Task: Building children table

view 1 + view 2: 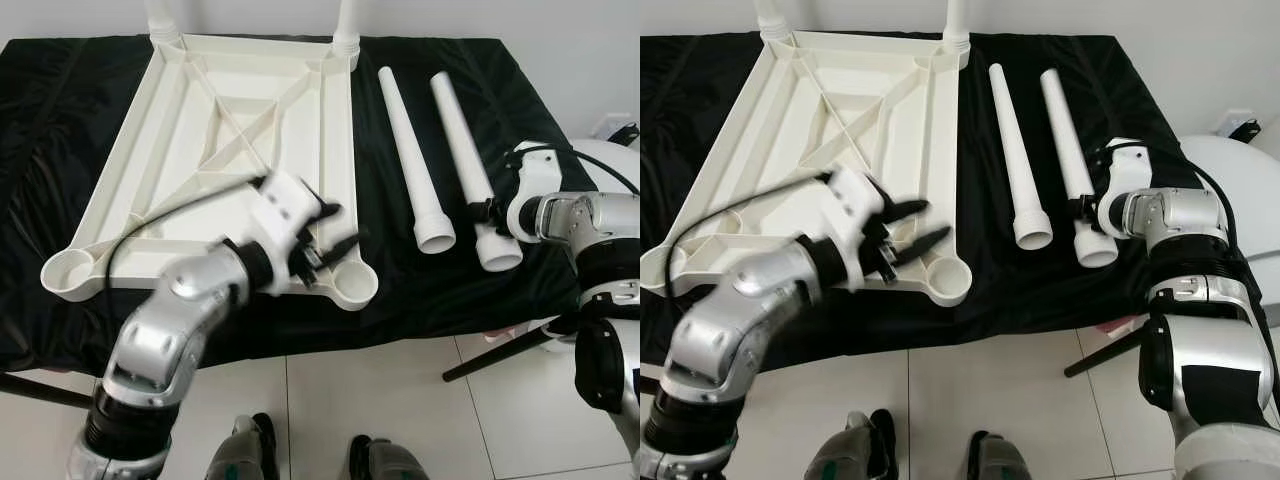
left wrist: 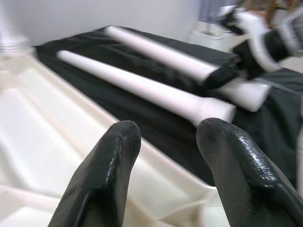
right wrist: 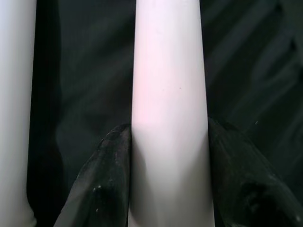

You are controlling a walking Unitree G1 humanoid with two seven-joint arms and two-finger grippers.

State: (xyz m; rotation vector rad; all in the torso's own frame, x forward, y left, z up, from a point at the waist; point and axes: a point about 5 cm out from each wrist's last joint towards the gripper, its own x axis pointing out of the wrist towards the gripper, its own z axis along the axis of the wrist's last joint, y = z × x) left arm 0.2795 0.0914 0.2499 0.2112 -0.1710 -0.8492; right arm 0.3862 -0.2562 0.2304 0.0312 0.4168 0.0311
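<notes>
- Floor (image 1: 380, 400): pale, glossy square tiles with thin dark grout lines, reflecting soft light.
- Wall (image 1: 500, 18): plain white, running behind the work surface along its far edge.
- Black cloth (image 1: 560, 130): dark, slightly shiny and creased, draped over the work surface and hanging over its near edge.
- Dark rod (image 1: 495, 355): slanting across the tiles below the cloth's near right corner; its nature cannot be told.
- White rounded object (image 1: 1230, 165): at the right, beside the cloth; what it is cannot be told.
- Light: even and diffuse.
</notes>
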